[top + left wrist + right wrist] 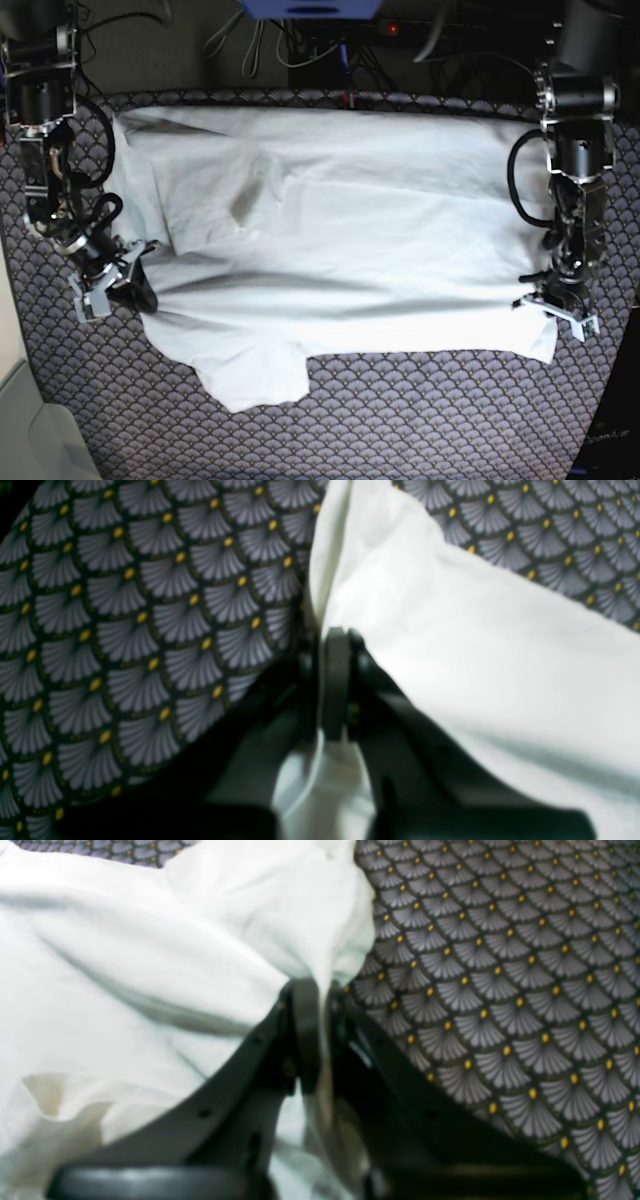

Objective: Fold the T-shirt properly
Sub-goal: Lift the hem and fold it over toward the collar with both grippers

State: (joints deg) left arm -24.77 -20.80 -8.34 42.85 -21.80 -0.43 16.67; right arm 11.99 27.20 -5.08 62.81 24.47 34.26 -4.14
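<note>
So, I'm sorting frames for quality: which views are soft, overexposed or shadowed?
Left wrist: all soft, T-shirt bright but folds still visible, fingers a dark blur. Right wrist: same softness and glare, tablecloth pattern sharper. Base: sharpest, unevenly lit, grey fold shadows across the shirt.

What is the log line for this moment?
left gripper: shut on T-shirt edge | right gripper: shut on T-shirt edge | T-shirt: spread on patterned cloth
</note>
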